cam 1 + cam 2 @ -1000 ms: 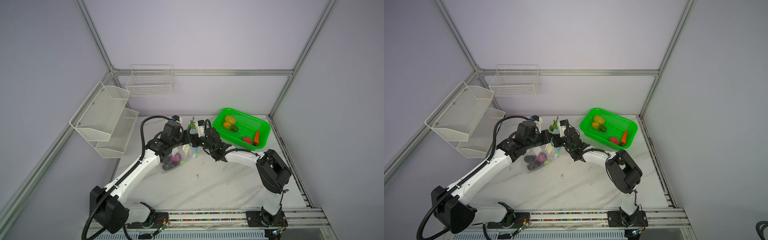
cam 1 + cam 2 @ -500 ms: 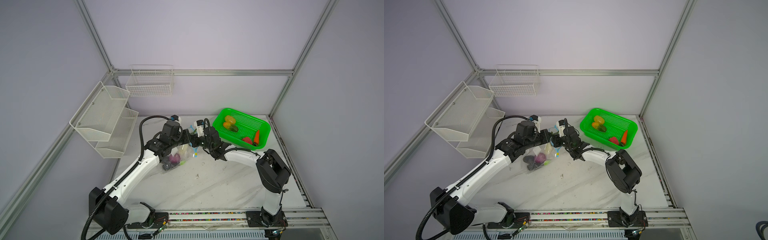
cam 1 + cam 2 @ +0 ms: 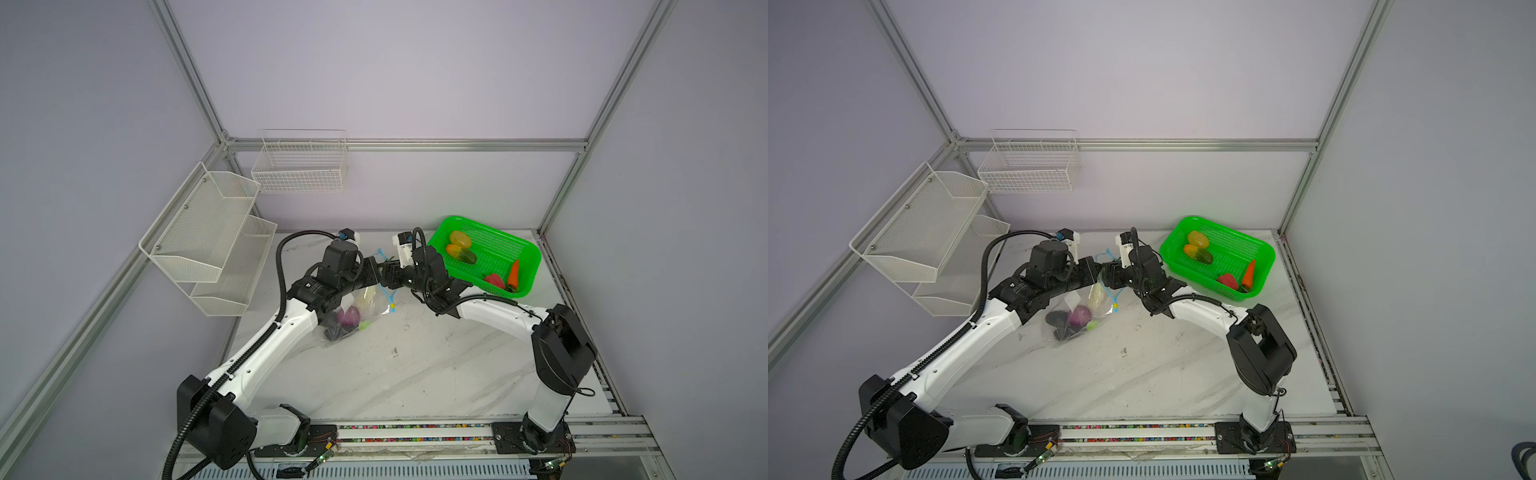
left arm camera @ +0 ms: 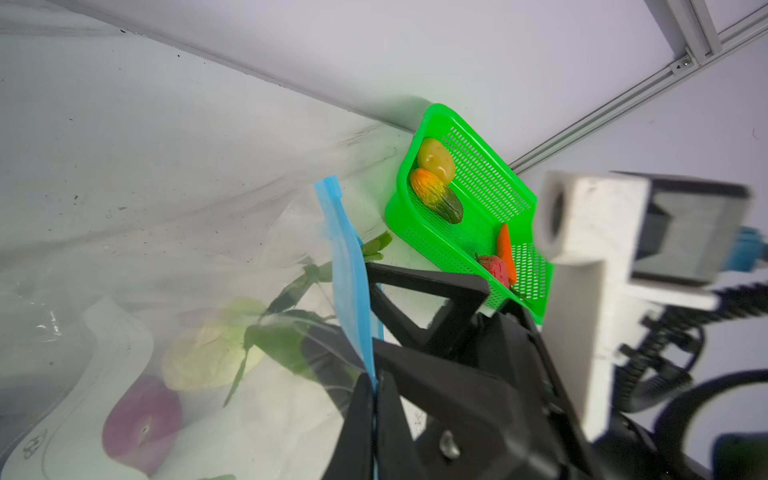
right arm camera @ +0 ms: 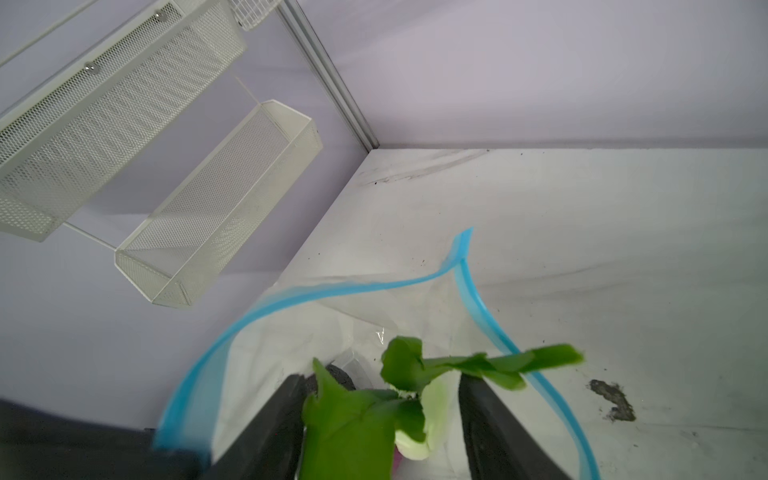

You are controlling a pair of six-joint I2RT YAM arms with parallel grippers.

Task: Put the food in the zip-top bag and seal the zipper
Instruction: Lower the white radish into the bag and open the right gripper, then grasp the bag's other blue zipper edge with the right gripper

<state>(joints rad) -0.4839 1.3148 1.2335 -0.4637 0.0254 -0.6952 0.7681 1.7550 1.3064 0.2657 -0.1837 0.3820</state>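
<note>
Zip-top bag [image 3: 1077, 301] held by zipper [image 4: 347, 266] in clenched left gripper [image 4: 375, 380]; right gripper [image 5: 382, 378] released, straddling leafy green [image 5: 353, 419].

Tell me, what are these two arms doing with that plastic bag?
They are filling a zip-top bag with toy food. The left gripper pinches the blue zipper, holding the mouth open; the right gripper, jaws apart, has a leafy green vegetable between them at the opening. A purple piece lies inside. A carrot and three more pieces sit in the green basket.
</note>
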